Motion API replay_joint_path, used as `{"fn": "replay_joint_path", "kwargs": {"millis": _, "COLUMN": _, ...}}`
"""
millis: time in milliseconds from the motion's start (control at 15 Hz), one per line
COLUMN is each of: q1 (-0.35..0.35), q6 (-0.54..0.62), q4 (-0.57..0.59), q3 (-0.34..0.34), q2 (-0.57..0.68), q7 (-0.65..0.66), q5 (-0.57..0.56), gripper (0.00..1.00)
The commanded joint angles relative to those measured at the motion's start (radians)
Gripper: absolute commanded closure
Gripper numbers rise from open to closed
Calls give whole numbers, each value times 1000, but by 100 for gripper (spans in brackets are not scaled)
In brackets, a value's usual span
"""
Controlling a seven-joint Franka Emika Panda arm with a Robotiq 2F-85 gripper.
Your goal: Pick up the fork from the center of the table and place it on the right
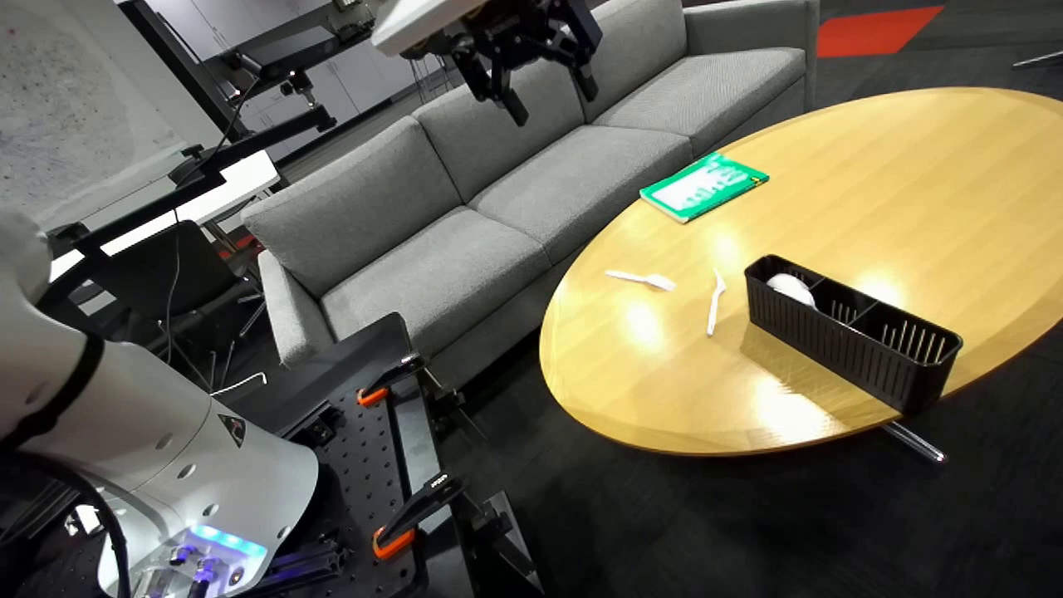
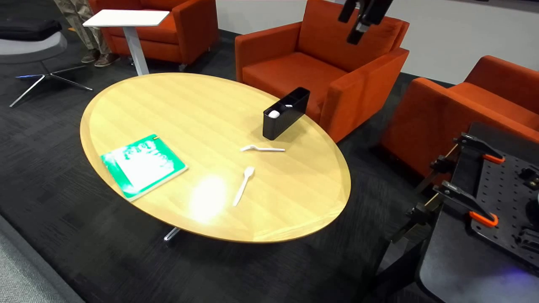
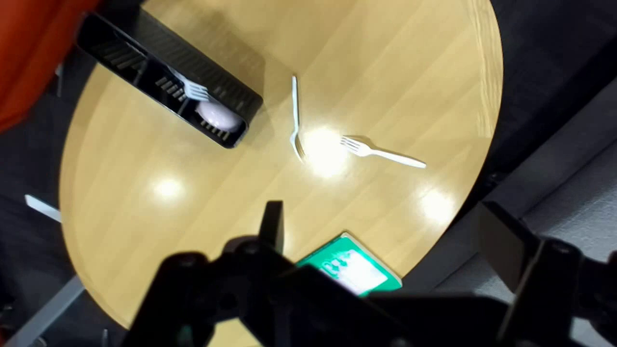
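Note:
Two pale forks lie on the table (image 1: 913, 183). One fork (image 1: 716, 303) rests on its side near the black tray, also in an exterior view (image 2: 267, 149) and in the wrist view (image 3: 295, 108). The other fork (image 1: 635, 277) lies flat, also in an exterior view (image 2: 242, 188) and in the wrist view (image 3: 395, 156). I cannot tell which one the task means. My gripper (image 1: 552, 98) is open and empty, high above the scene and apart from both forks; its fingers are spread wide in the wrist view (image 3: 383, 226).
The long black tray (image 1: 839, 349) stands at the table's edge. It holds a white rounded object (image 3: 217, 115) and another pale fork (image 3: 195, 90). A green book (image 2: 168, 160) lies near the opposite edge. A grey sofa (image 1: 515, 232) and orange armchairs (image 2: 286, 63) flank the table.

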Motion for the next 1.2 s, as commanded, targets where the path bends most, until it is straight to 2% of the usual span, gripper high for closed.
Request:
{"fn": "replay_joint_path", "kwargs": {"millis": 0, "q1": 25, "q6": 52, "q4": 141, "q3": 60, "q2": 200, "q7": -164, "q5": 138, "gripper": 0}}
{"fn": "replay_joint_path", "kwargs": {"millis": 67, "q1": 12, "q6": 39, "q4": 171, "q3": 92, "q2": 233, "q7": -176, "q5": 155, "gripper": 0}}
{"fn": "replay_joint_path", "kwargs": {"millis": 133, "q1": -20, "q6": 37, "q4": 94, "q3": 103, "q2": 152, "q7": -116, "q5": 110, "gripper": 0}}
{"fn": "replay_joint_path", "kwargs": {"millis": 267, "q1": -30, "q6": 36, "q4": 119, "q3": 132, "q2": 196, "q7": -116, "q5": 112, "gripper": 0}}
{"fn": "replay_joint_path", "kwargs": {"millis": 533, "q1": -45, "q6": 36, "q4": 116, "q3": 128, "q2": 183, "q7": -117, "q5": 113, "gripper": 0}}
{"fn": "replay_joint_path", "kwargs": {"millis": 667, "q1": -64, "q6": 97, "q4": 155, "q3": 133, "q2": 279, "q7": -134, "q5": 148, "gripper": 0}}
{"fn": "replay_joint_path", "kwargs": {"millis": 733, "q1": -76, "q6": 118, "q4": 174, "q3": 147, "q2": 320, "q7": -182, "q5": 217, "gripper": 0}}
{"fn": "replay_joint_path", "kwargs": {"millis": 867, "q1": -110, "q6": 212, "q4": 215, "q3": 165, "q2": 430, "q7": -175, "q5": 218, "gripper": 0}}
{"fn": "replay_joint_path", "kwargs": {"millis": 1133, "q1": -191, "q6": 343, "q4": 355, "q3": 234, "q2": 675, "q7": -127, "q5": 128, "gripper": 0}}
